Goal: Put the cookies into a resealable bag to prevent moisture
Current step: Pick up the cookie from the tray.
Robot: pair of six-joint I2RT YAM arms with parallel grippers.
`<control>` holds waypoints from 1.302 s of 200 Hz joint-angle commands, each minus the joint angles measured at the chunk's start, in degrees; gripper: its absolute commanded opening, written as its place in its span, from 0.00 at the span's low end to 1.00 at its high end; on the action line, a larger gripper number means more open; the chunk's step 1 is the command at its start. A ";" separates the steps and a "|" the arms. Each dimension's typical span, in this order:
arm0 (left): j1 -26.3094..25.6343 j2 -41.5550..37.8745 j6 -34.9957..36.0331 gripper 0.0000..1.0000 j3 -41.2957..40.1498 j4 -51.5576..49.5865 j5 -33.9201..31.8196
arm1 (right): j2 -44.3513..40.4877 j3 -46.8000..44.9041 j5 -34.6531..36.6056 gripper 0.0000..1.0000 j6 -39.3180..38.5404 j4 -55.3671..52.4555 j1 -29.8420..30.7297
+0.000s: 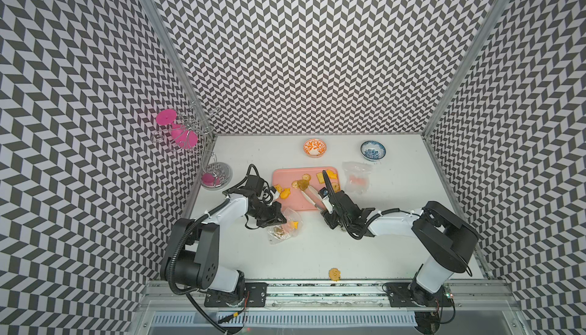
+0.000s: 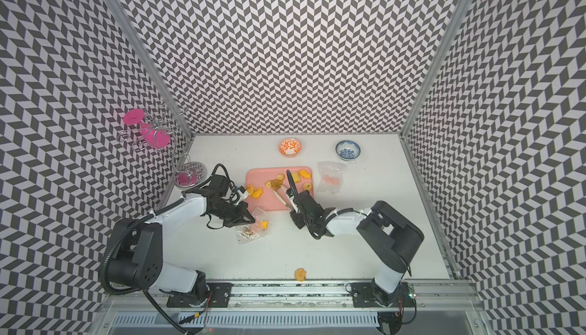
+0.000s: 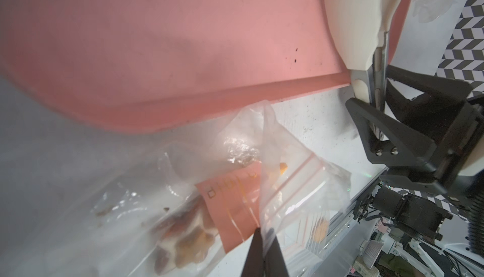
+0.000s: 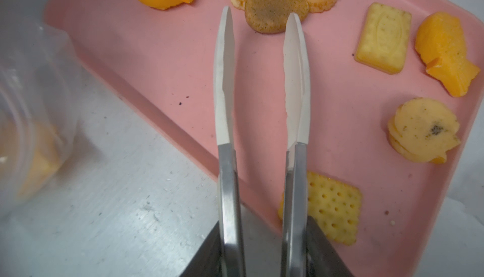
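Several yellow and orange cookies (image 4: 382,37) lie on a pink tray (image 1: 291,202), among them a brown heart-shaped one (image 4: 275,5). My right gripper (image 4: 262,236) is shut on metal tongs (image 4: 225,79) with white tips. The tips stand apart over the tray, just short of the brown heart. My left gripper (image 3: 264,229) is shut on the edge of a clear resealable bag (image 3: 288,184) lying in front of the tray. In both top views this bag (image 1: 287,227) holds a few cookies. One cookie (image 1: 334,274) lies alone near the table's front edge.
A second clear bag (image 1: 356,178) lies right of the tray. An orange bowl (image 1: 314,147) and a blue bowl (image 1: 373,150) stand at the back. A wire rack with pink glasses (image 1: 190,137) fills the back left corner.
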 commanded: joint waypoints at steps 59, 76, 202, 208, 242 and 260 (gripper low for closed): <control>0.33 0.64 1.68 0.00 0.81 -0.45 -0.05 | -4.75 10.04 -1.54 0.47 -3.81 -11.37 -1.42; 0.35 0.63 1.70 0.00 0.90 -0.50 -0.13 | -2.95 12.00 -2.89 0.49 -4.94 -13.16 -2.44; 0.39 1.03 2.53 0.00 0.85 -0.97 -0.05 | 7.88 24.39 -6.98 0.53 -9.06 -21.01 -5.12; 0.41 1.05 2.62 0.00 0.78 -0.85 -0.05 | 8.35 24.76 -6.98 0.53 -9.20 -21.21 -5.12; 0.41 1.01 2.79 0.00 0.36 -0.79 -0.13 | 9.83 25.44 -6.27 0.50 -10.04 -22.76 -5.12; 0.41 1.05 2.71 0.00 0.39 -0.81 -0.05 | 8.89 25.14 -5.46 0.44 -10.09 -23.17 -5.12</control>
